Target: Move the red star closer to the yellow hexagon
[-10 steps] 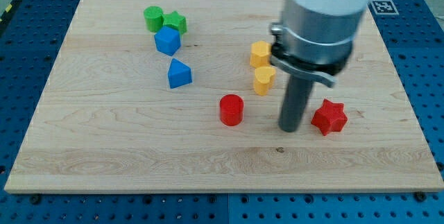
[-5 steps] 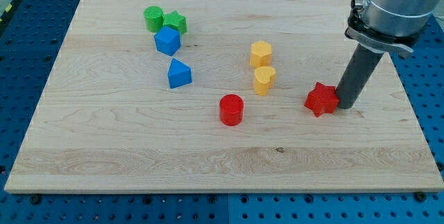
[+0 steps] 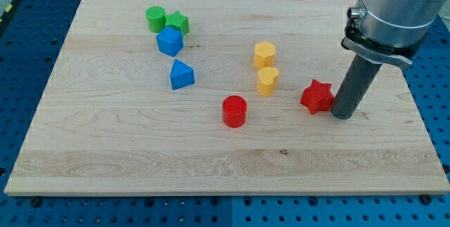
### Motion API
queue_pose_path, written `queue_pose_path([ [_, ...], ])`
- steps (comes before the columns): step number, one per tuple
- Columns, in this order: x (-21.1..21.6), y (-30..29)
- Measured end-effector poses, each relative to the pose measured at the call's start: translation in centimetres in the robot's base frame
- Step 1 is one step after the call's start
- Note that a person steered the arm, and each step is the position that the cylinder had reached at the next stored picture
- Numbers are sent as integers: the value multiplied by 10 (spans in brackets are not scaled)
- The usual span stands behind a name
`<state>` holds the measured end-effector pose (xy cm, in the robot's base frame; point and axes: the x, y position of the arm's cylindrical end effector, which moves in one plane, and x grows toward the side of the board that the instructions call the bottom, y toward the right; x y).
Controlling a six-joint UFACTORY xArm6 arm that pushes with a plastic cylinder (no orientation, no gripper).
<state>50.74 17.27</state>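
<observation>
**A:** Eight blocks lie on the wooden counter [image 3: 105,164] in the one camera view. Where does my tip sit?

**B:** My tip [image 3: 342,117] rests on the counter at the view's right, pressed against the right side of the red star [image 3: 317,96]. The rod rises from there into the grey arm body at the view's top right.

**A:** And the fingers?

**B:** No fingers show anywhere; the arm ends in the plain dark rod, so nothing is wide, narrow or holding.

**A:** Where is the star relative to its target?

**B:** The red star lies right of and a little below the yellow heart [image 3: 267,81], near it but with bare wood between them. The yellow hexagon [image 3: 264,55] stands just above the heart, almost touching it, so the star is below and to the right of the hexagon.

**A:** The others?

**B:** A red cylinder [image 3: 234,111] sits below and left of the heart, apart from it. Toward the view's top left, a green cylinder [image 3: 155,19] and a green star [image 3: 178,23] stand side by side, touching or nearly so. A blue cube [image 3: 169,41] sits just beneath them, close against the green star. A blue triangular block [image 3: 181,75] lies below the cube, with a small gap between the two.
</observation>
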Motion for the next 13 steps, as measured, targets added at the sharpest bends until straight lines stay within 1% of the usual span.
queue_pose_path([
  [2, 10, -2],
  [3, 7, -19],
  [4, 5, -53],
  [5, 5, -59],
  [7, -27, -57],
  [8, -34, -46],
  [9, -26, -14],
  [10, -33, -13],
  [13, -85, -13],
])
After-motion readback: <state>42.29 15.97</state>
